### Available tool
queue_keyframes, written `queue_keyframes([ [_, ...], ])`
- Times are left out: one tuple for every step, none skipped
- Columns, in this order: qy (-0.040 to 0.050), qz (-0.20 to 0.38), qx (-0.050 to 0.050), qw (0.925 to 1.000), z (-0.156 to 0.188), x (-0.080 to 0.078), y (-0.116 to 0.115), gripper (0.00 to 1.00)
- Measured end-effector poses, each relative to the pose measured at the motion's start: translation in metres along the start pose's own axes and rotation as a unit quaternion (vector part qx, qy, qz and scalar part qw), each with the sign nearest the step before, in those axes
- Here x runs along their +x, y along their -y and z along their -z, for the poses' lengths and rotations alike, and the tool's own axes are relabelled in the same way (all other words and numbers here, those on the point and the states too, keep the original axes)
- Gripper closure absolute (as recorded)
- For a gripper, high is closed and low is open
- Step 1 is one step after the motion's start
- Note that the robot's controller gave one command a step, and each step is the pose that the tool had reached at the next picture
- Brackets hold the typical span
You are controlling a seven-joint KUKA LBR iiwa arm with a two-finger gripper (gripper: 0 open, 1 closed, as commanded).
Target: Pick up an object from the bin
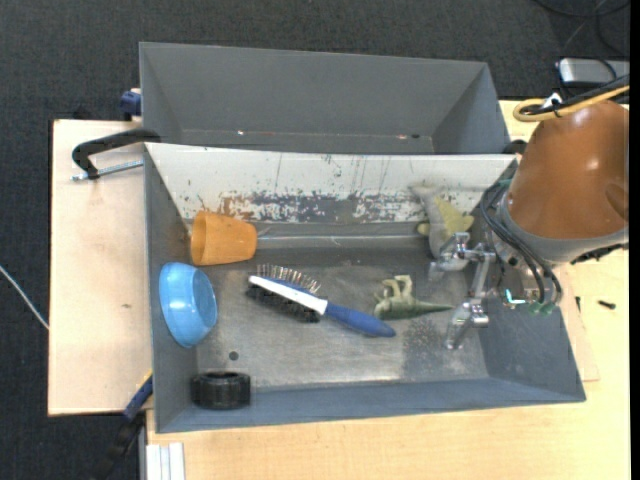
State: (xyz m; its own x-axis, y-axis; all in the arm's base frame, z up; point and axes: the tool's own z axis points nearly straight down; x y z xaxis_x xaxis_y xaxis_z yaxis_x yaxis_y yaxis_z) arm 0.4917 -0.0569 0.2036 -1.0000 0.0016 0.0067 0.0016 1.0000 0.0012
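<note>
End effector is low at the right end of the bin, released, fingers spread with nothing between them. Nearest item is a small green and cream piece on the floor just to its left, green tip near the lower finger. Blue-handled brush mid-bin. Orange cup, blue bowl and black cap sit far left.

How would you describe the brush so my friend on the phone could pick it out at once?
Look at the floor of the grey bin, at its middle. The brush lies flat there, between the blue bowl on the left and a small greenish thing on the right. It alone is long and thin, with dark bristles, a white back and a blue handle.
</note>
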Motion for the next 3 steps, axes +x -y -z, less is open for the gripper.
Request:
queue_keyframes([
  [0.003, 0.128, 0.0, 0.9918, -0.122, -0.037, -0.014, 0.0],
  [0.005, 0.128, 0.001, 0.9918, -0.119, -0.038, -0.014, 1.0],
  [0.0095, 0.302, 0.005, 0.9532, 0.092, -0.064, 0.044, 1.0],
])
